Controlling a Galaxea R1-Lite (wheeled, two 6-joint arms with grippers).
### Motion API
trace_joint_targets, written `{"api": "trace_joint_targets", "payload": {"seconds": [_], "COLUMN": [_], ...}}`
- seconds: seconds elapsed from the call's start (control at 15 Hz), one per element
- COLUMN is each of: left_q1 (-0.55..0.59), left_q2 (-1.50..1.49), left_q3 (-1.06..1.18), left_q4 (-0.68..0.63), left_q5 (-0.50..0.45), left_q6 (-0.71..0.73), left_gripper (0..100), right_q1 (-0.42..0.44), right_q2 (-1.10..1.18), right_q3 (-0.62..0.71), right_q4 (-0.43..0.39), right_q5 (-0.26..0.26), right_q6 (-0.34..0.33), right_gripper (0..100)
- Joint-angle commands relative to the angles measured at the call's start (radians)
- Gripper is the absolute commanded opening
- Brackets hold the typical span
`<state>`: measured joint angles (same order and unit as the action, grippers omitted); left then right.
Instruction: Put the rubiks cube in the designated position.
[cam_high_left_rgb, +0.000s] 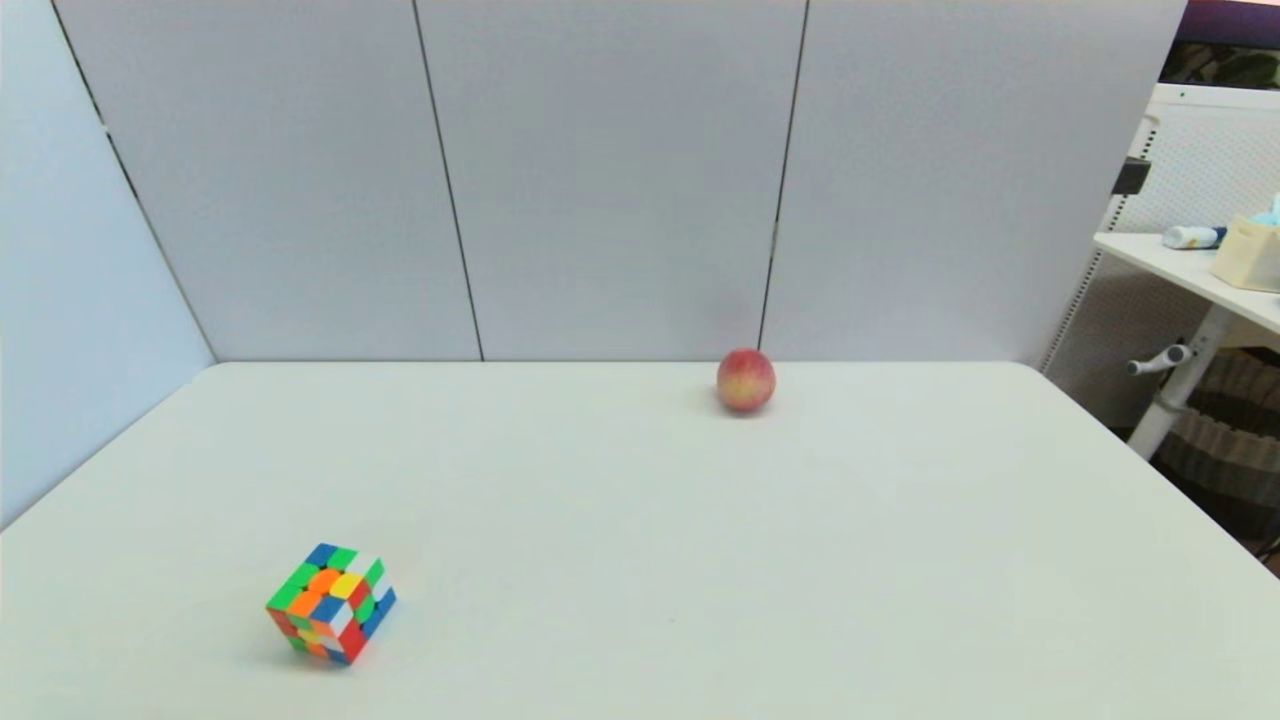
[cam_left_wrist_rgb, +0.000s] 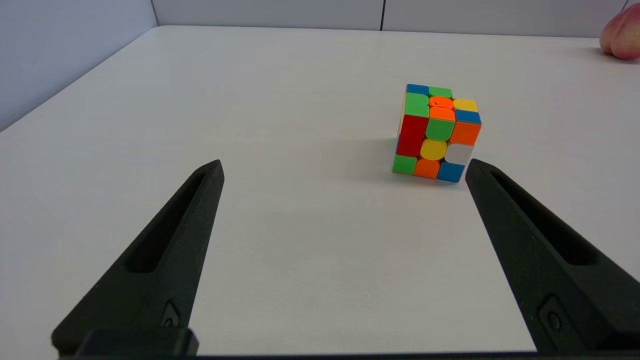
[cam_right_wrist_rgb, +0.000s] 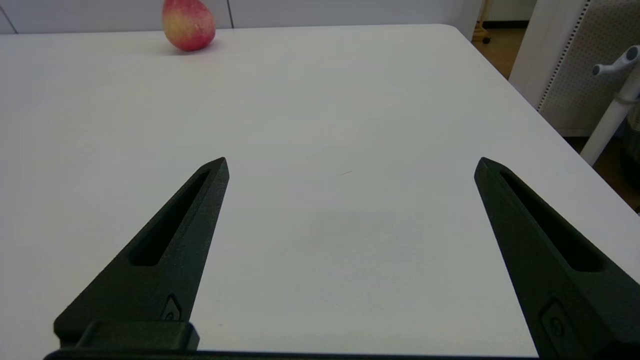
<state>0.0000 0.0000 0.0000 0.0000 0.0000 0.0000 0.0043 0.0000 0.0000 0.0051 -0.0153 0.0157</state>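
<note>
The rubiks cube rests on the white table near its front left, a scrambled mix of green, orange, yellow, blue, red and white tiles. The left wrist view shows the cube a short way beyond my left gripper, just past one fingertip and outside the gap. That gripper is open and holds nothing. My right gripper is open too, over bare tabletop, with nothing between its fingers. Neither arm appears in the head view. The designated position has no mark of its own that I can see.
A round red-yellow peach sits at the back of the table near the grey wall panels; the peach also lies far ahead of the right gripper. The table's right edge drops off beside a white stand and shelf.
</note>
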Motion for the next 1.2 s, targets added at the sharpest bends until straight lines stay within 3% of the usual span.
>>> {"api": "trace_joint_targets", "payload": {"seconds": [0.07,0.93,1.2], "left_q1": [0.000,0.000,0.000], "left_q2": [0.000,0.002,0.002], "left_q3": [0.000,0.000,0.000], "left_q4": [0.000,0.000,0.008], "left_q5": [0.000,0.000,-0.012], "left_q6": [0.000,0.006,0.095], "left_gripper": [100,100,100], "right_q1": [0.000,0.000,0.000], "right_q2": [0.000,0.000,0.000], "right_q3": [0.000,0.000,0.000], "right_q4": [-0.001,0.001,0.001], "right_q5": [0.000,0.000,0.000], "right_q6": [0.000,0.000,0.000], "right_gripper": [100,100,100]}}
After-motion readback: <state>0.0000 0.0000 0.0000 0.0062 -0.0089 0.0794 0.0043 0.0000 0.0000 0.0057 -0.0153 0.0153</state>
